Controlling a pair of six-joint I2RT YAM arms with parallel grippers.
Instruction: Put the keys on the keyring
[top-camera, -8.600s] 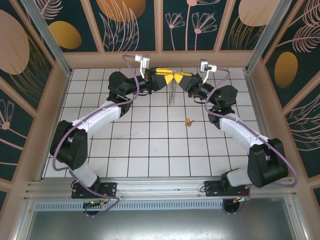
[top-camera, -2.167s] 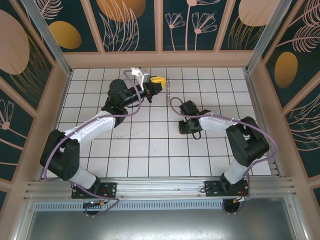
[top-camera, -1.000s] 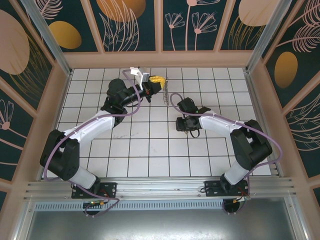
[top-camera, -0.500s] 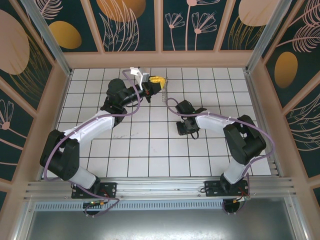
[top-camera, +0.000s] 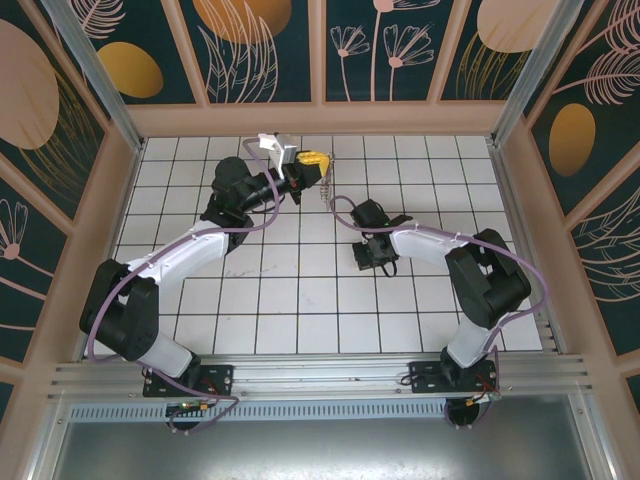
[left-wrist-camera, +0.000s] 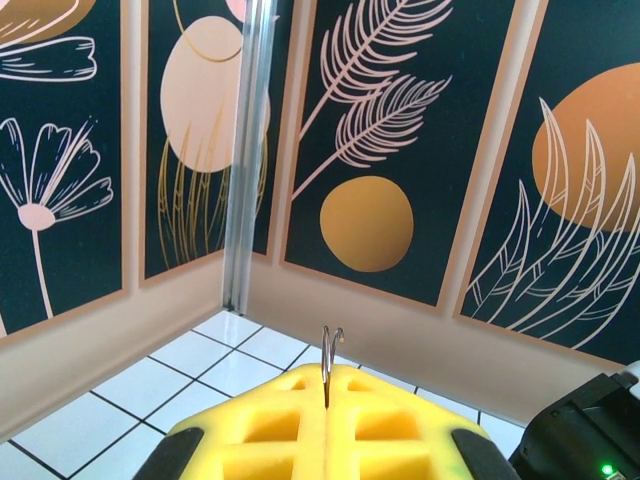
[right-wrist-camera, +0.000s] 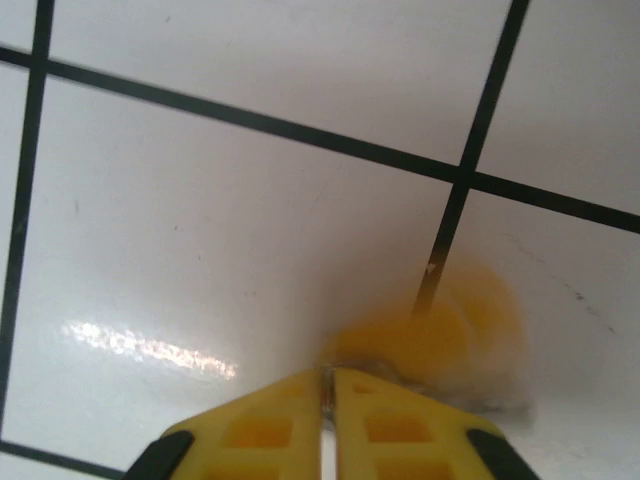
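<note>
My left gripper (top-camera: 318, 160) is raised over the far middle of the tiled floor and shut on the keyring (top-camera: 321, 187), a thin grey loop hanging below its yellow fingers. In the left wrist view the keyring's wire end (left-wrist-camera: 331, 348) sticks up from between the closed fingers (left-wrist-camera: 390, 420). My right gripper (top-camera: 370, 258) points straight down at the floor right of centre. In the right wrist view its fingers (right-wrist-camera: 260, 430) are pressed together against the tile with a small metal bit between the tips. A blurred brass-yellow patch, the key (right-wrist-camera: 440, 340), lies just beyond them.
The white tiled floor (top-camera: 300, 300) is enclosed by beige walls with dark floral panels (top-camera: 400, 50). A metal corner post (left-wrist-camera: 248, 150) stands in the far corner. The two grippers are several tiles apart.
The right arm came down from beside the left gripper to the key's spot on the floor, then held still. The left gripper drifted slightly left with the keyring.
</note>
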